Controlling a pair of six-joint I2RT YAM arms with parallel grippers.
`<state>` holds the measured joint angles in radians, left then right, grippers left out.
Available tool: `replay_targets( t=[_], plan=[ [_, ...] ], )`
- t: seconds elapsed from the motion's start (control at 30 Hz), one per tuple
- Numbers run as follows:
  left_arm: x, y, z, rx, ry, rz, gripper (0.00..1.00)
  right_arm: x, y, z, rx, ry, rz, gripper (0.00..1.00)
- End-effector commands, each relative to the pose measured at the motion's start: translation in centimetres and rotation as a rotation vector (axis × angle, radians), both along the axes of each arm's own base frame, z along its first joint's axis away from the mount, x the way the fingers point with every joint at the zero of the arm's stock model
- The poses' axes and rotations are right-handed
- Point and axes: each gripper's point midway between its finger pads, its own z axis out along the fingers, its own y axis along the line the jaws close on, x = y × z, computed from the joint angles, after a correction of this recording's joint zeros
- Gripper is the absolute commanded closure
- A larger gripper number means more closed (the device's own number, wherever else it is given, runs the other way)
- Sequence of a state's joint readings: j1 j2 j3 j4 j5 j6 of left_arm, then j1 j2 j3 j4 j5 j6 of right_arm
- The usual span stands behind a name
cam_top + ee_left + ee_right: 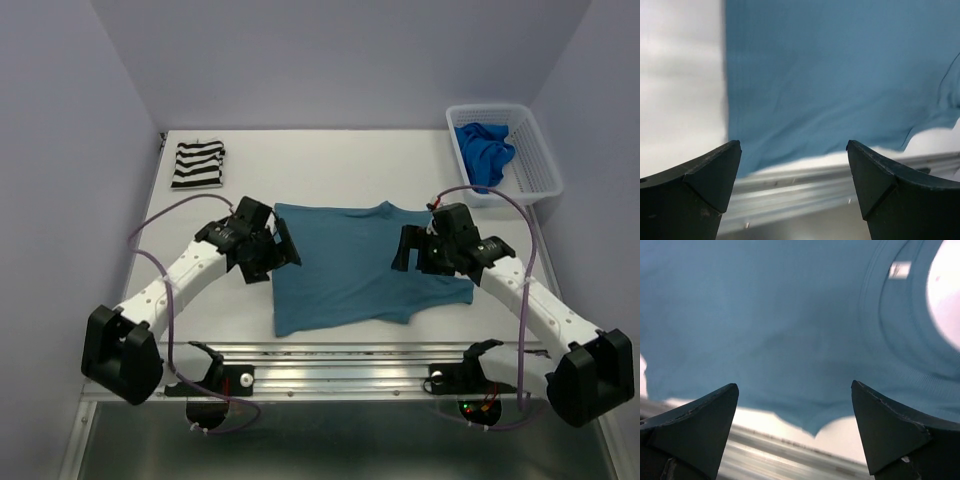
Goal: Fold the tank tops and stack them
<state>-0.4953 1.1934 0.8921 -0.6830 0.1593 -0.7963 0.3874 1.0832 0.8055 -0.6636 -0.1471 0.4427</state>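
Teal tank top [350,265] lies spread out in the middle of the white table [330,160]. The left gripper [283,252] hangs over its left edge and the right gripper [405,250] over its right edge. Both have their fingers wide apart with nothing between them. The striped tank top [197,165] sits folded at the far left. The bright blue tank top [483,150] is bunched in the white basket [537,160] at the far right.

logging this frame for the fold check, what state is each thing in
teal tank top, spread out mid-table
striped tank top, folded, far left corner
royal blue tank top, crumpled in the basket
basket, upright, holding one top
left fingers, open, empty, over teal top's left edge
right fingers, open, empty, over teal top's right edge
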Motion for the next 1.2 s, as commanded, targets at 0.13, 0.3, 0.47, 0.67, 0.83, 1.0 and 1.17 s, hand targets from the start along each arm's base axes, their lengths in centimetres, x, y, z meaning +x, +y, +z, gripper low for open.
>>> replay_targets(
  t=[0.13,0.3,0.47,0.67,0.83,1.0,1.17],
  plan=[
    [15.6,-4.3,1.9,0.020,-0.296,-0.008,0.01,13.4,-2.9,-1.9,-0.288,-0.161,-0.217,0.00],
    [20.9,-4.4,-2.2,0.124,-0.237,-0.040,0.01,18.8,-1.3,-4.3,-0.278,-0.170,-0.163,0.00],
    [24.1,-3.4,-5.1,0.135,-0.193,-0.035,0.01,21.9,-1.8,-5.7,-0.322,-0.164,-0.166,0.00],
    [27.0,0.2,-9.5,0.127,-0.113,0.016,0.01,25.2,-2.8,-9.7,-0.295,-0.090,-0.185,0.00],
    [30.3,0.6,-10.8,0.085,-0.129,0.000,0.01,28.5,-1.2,-11.4,-0.239,-0.097,-0.076,0.00],
    [34.4,-0.3,-10.9,0.065,-0.161,-0.019,0.01,30.0,0.1,-11.0,-0.205,-0.129,-0.005,0.00],
    [36.2,0.2,-8.9,0.066,-0.197,-0.016,0.01,31.5,-0.8,-6.5,-0.244,-0.230,-0.037,0.00]
  ],
)
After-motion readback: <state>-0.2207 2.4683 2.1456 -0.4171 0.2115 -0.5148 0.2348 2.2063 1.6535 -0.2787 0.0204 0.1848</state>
